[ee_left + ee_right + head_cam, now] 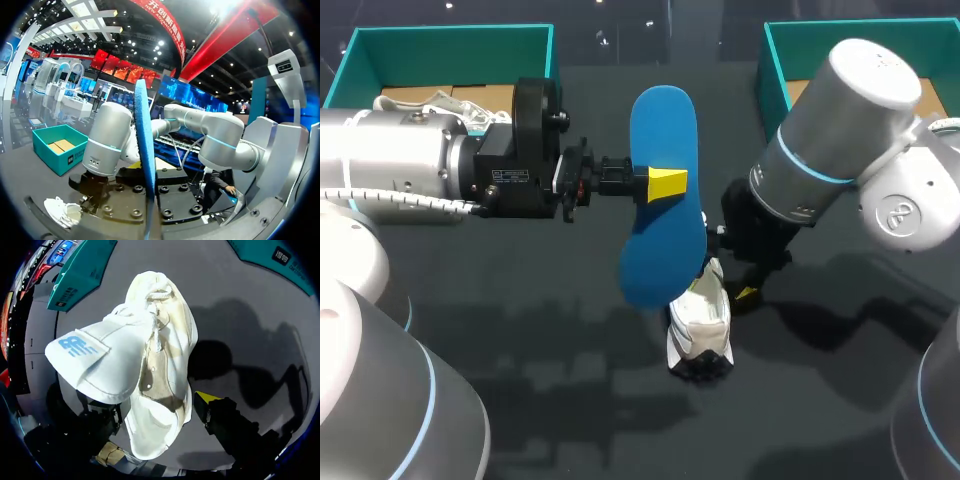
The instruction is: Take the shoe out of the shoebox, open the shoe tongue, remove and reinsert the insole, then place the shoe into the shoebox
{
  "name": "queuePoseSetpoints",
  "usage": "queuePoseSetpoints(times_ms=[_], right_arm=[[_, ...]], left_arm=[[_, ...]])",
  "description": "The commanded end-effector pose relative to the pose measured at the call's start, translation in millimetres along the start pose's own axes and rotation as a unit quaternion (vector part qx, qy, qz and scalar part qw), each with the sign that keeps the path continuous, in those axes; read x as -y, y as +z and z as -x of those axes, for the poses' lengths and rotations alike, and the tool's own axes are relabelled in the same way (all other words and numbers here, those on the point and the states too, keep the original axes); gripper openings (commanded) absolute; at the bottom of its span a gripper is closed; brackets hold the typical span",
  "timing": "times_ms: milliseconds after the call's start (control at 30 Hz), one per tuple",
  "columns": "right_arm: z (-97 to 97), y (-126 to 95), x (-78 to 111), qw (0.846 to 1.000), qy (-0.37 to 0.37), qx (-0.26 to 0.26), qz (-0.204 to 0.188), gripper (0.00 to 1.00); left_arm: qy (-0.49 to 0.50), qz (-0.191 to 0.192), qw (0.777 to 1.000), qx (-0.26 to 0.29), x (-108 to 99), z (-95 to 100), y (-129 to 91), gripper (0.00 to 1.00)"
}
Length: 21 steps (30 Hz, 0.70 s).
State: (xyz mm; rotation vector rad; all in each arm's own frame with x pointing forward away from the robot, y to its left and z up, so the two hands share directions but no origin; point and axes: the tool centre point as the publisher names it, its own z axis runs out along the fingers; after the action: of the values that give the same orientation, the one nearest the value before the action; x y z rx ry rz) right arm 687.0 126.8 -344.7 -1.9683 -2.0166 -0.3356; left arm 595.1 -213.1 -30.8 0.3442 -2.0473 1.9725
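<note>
White lace-up sneaker (700,325) on the dark table (520,400), tongue flipped open, at right gripper (735,285); grip likely hidden, cannot tell. Left gripper (665,185) clamped on blue foam insole (663,130), raised above sneaker.

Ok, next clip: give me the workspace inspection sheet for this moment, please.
Surface: dark matte table, arm shadows on it.
Job's things: blue foam insole is out of the white lace-up sneaker, whose tongue is pulled open; left teal cardboard shoebox and right teal cardboard shoebox at the far edge.
Clutter: nothing seen.
Grippers: left claw shut on the insole; right claw opening at the sneaker.
Cables: white ribbed hose along the left arm.
Surroundings: nothing seen over the table.
</note>
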Motion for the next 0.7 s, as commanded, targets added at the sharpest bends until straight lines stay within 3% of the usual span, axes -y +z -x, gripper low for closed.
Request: queuePoseSetpoints(times_ms=[33, 467, 700], right_arm=[[22.3, -38.5, 8.4, 0.993, -0.028, -0.110, -0.026, 1.00], [22.3, -38.5, 8.4, 0.993, -0.028, -0.110, -0.026, 1.00], [15.6, -73.8, 13.8, 0.984, -0.026, -0.174, 0.024, 1.00]], left_arm=[[0.000, -0.001, 1.000, -0.001, -0.1, 1.7, 3.5, 0.00], [0.000, -0.001, 1.000, -0.001, -0.1, 1.7, 3.5, 0.00], [0.000, -0.001, 1.000, -0.001, -0.1, 1.7, 3.5, 0.00]])
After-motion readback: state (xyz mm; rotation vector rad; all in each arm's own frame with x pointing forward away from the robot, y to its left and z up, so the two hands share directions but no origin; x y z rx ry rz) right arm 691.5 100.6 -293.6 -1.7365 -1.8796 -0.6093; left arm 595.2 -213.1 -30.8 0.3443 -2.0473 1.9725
